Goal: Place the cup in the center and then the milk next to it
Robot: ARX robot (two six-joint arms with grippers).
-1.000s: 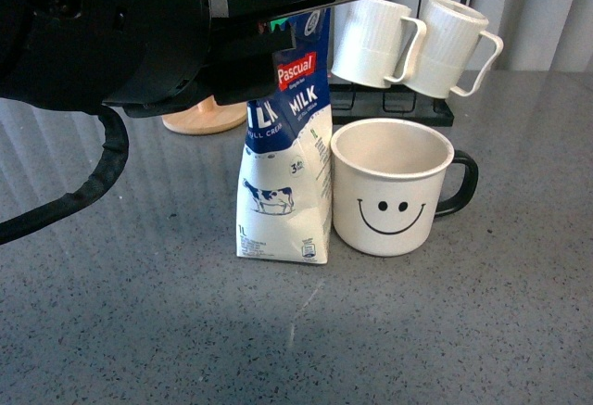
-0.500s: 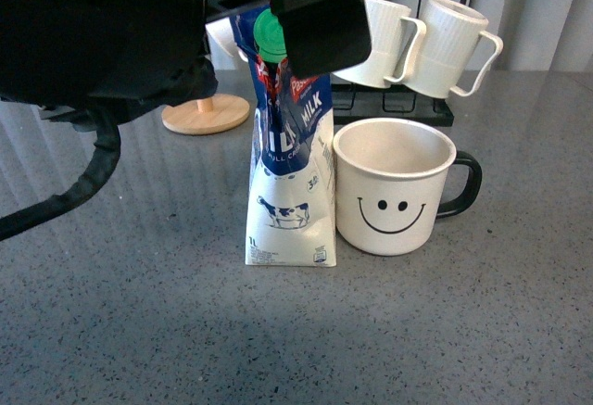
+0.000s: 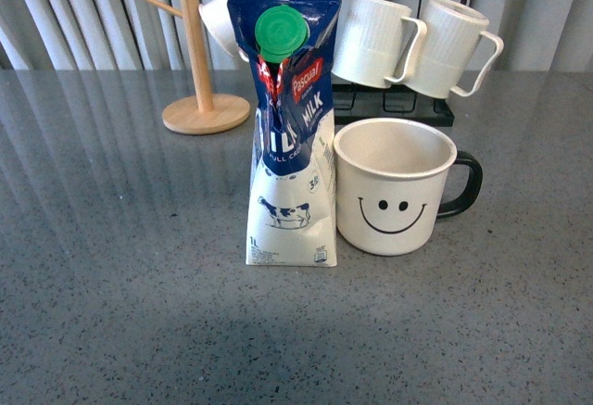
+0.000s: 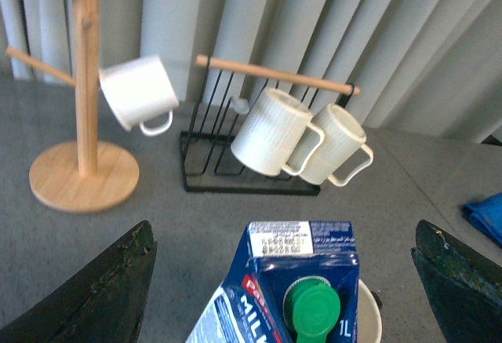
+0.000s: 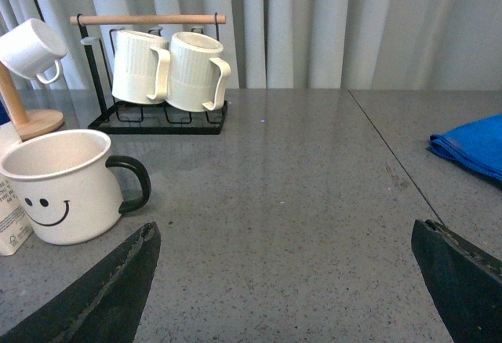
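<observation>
With milk (image 3: 289,145) upright by cup (image 3: 397,185) | L gripper (image 4: 286,280) above, open

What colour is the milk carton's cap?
Green; the cap shows best in the front view.

The gray table (image 3: 111,331) has lots of bare room at the front and on the left side. In the middle stand the milk (image 3: 290,136) and the cup (image 3: 397,185), so close that nothing can slip between them. The cup's black handle (image 3: 466,183) sticks out to the right. Right behind them is a black rack (image 3: 389,104) with two ribbed mugs (image 3: 412,44) resting below its wooden bar, so there is little room at the back. A wooden mug tree (image 3: 199,53) with a small white cup (image 4: 140,94) blocks the back left. Far to the right lies a blue cloth (image 5: 471,147), with open table before it.
</observation>
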